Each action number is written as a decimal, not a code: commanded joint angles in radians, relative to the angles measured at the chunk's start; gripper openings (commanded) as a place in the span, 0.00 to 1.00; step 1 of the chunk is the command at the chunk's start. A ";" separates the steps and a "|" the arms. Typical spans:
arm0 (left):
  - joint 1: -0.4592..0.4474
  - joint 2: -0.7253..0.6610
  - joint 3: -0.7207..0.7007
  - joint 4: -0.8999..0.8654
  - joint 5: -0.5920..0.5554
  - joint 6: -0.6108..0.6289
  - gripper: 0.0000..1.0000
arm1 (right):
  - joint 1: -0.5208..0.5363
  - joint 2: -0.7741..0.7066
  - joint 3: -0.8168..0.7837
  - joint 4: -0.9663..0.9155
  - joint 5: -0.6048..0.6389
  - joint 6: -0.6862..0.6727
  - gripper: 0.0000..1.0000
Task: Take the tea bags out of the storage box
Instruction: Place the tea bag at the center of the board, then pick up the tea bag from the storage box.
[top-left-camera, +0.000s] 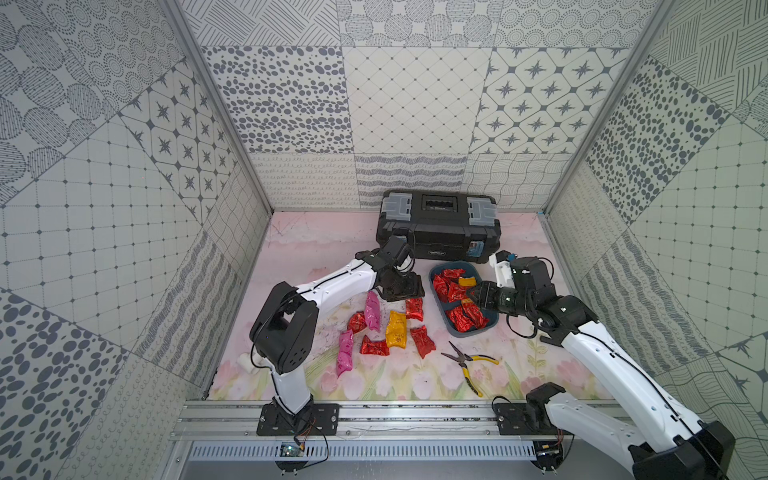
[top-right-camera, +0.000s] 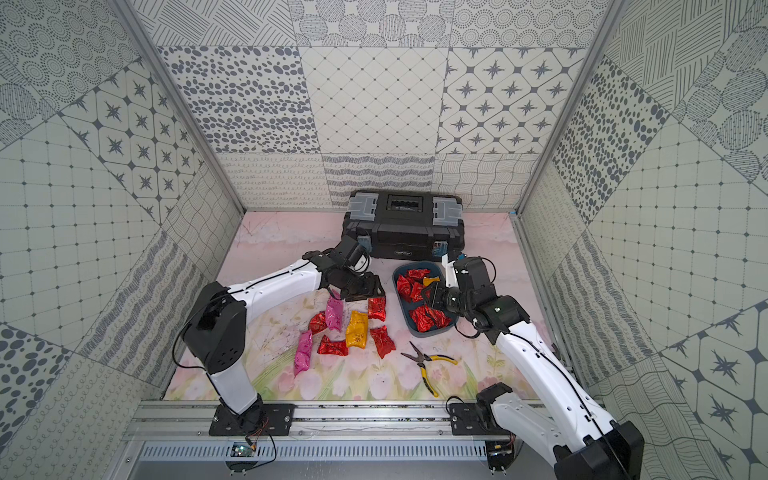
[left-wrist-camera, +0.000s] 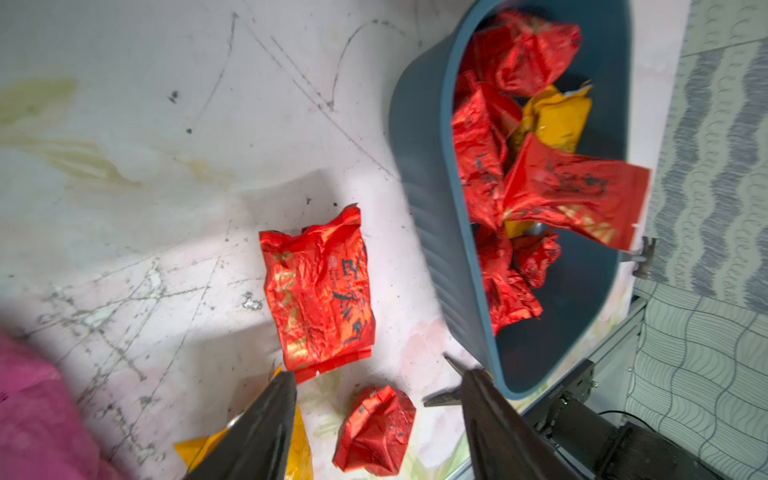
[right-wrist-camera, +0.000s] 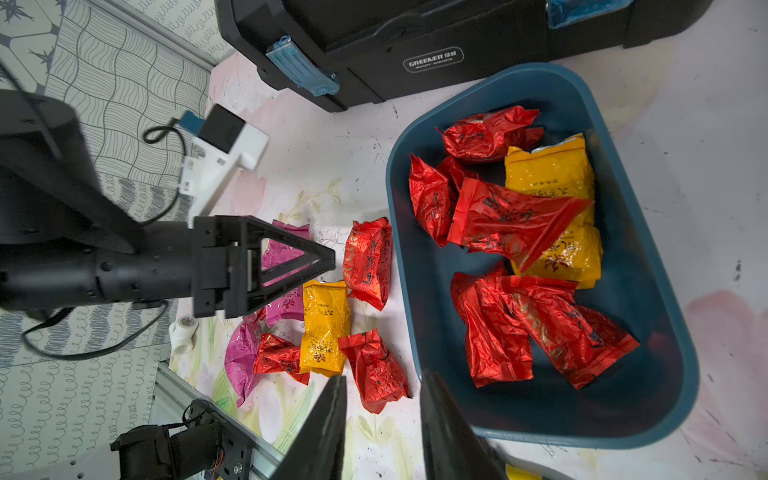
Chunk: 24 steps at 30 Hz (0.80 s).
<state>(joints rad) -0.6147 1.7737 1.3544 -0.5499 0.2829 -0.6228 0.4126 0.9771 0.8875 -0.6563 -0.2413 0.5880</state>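
Observation:
The teal storage box (top-left-camera: 490, 326) (right-wrist-camera: 648, 374) stands right of centre and holds several red tea bags (top-left-camera: 451, 286) and a yellow one (right-wrist-camera: 548, 170). Several more tea bags lie on the mat to its left: red (top-left-camera: 414, 308), pink (top-left-camera: 372, 311) and yellow (top-left-camera: 395, 329). My left gripper (top-left-camera: 405, 291) (left-wrist-camera: 376, 374) is open well above the mat. A flat red tea bag (left-wrist-camera: 320, 286) lies free beyond its tips. My right gripper (top-left-camera: 473, 297) (right-wrist-camera: 384, 376) hovers over the box's near side with its jaws apart and nothing between them.
A large black toolbox (top-left-camera: 438, 226) stands closed against the back wall, right behind the box. Yellow-handled pliers (top-left-camera: 469, 363) lie on the mat in front of the box. A small white roll (top-left-camera: 247, 359) sits by the left arm's base. Patterned walls close in three sides.

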 joint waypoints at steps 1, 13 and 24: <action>-0.009 -0.122 -0.027 -0.001 -0.101 -0.042 0.67 | -0.005 0.023 -0.008 0.006 0.051 0.003 0.35; -0.055 -0.337 -0.225 0.231 -0.240 -0.237 0.63 | -0.041 0.205 0.010 -0.016 0.196 0.084 0.42; -0.065 -0.332 -0.218 0.225 -0.237 -0.226 0.62 | -0.081 0.364 -0.020 0.204 0.134 0.132 0.52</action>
<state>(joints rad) -0.6754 1.4445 1.1275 -0.3748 0.0742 -0.8337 0.3489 1.3151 0.8845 -0.5682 -0.0891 0.6968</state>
